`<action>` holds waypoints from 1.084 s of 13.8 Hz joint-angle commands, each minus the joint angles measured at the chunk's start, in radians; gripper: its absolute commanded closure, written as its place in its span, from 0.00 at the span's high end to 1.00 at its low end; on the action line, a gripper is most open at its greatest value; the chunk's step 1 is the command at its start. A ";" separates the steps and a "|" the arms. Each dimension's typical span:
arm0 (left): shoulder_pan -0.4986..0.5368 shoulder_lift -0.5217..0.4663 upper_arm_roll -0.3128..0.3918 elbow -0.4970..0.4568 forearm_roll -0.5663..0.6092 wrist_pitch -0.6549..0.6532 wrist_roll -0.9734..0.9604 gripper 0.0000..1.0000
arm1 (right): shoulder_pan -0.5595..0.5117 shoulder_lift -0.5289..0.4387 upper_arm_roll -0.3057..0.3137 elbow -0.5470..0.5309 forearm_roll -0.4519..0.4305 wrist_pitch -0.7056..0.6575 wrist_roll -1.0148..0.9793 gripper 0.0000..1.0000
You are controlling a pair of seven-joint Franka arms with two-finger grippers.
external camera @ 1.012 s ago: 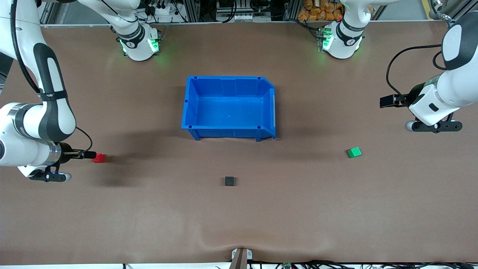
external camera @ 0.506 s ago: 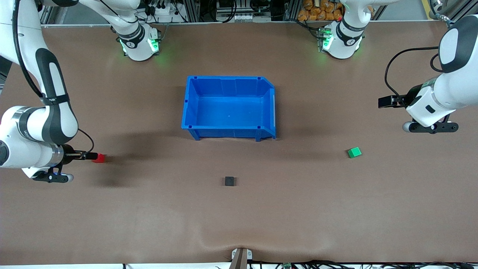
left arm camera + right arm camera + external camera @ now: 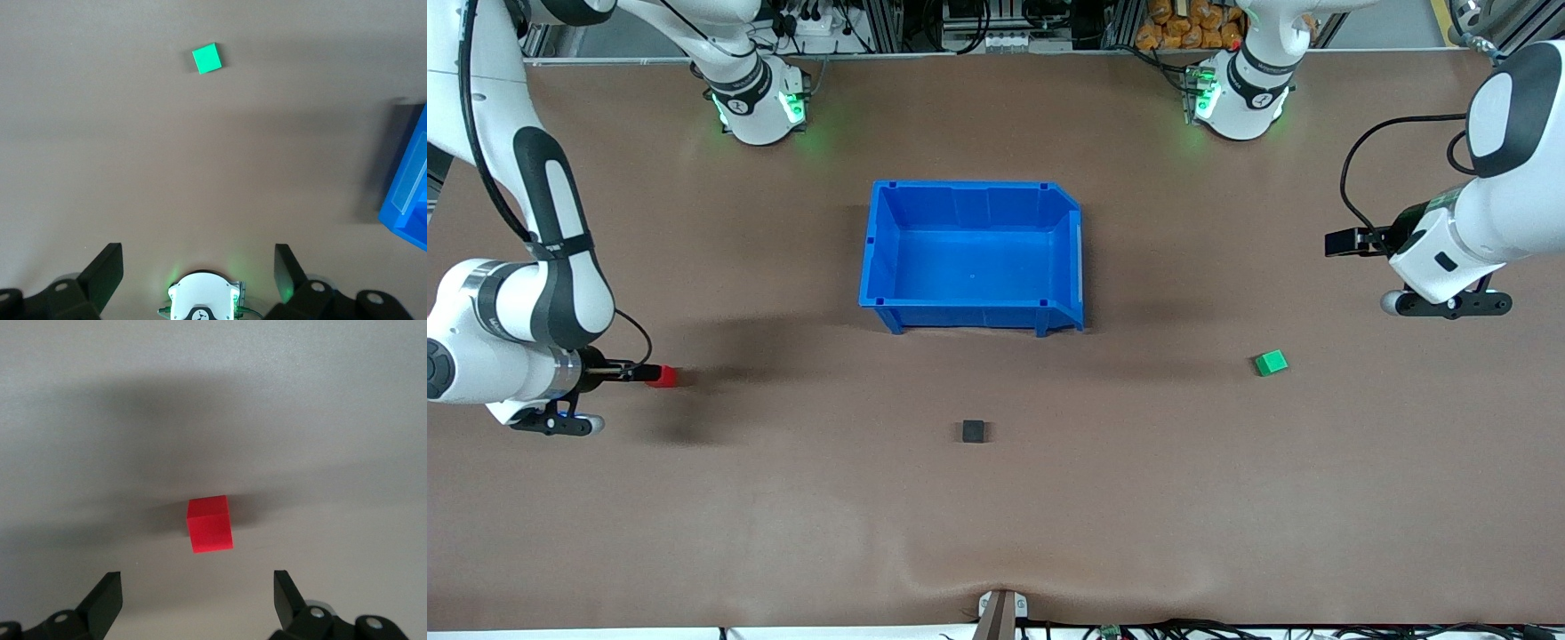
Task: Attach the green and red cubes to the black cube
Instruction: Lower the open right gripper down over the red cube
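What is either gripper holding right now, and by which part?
Nothing. The right gripper is open over the red cube, fingers clear of it. The left gripper is open above the table, the green cube lying apart from it.

place: robotics lab | evidence: brown work table (image 3: 1138, 498), aluminium framing (image 3: 996, 22)

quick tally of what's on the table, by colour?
Red cube: 1
Green cube: 1
Black cube: 1
Blue bin: 1
Total: 4
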 commanded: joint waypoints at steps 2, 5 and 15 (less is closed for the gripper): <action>0.000 0.002 -0.003 -0.014 0.017 0.008 -0.014 1.00 | -0.019 0.004 0.013 -0.025 0.000 0.042 -0.009 1.00; -0.002 0.008 -0.003 -0.021 0.017 0.011 -0.014 1.00 | -0.025 0.004 0.013 -0.057 0.000 0.087 -0.009 1.00; -0.003 0.022 -0.003 -0.036 0.017 0.020 -0.014 1.00 | -0.025 0.056 0.013 -0.061 0.000 0.141 -0.059 1.00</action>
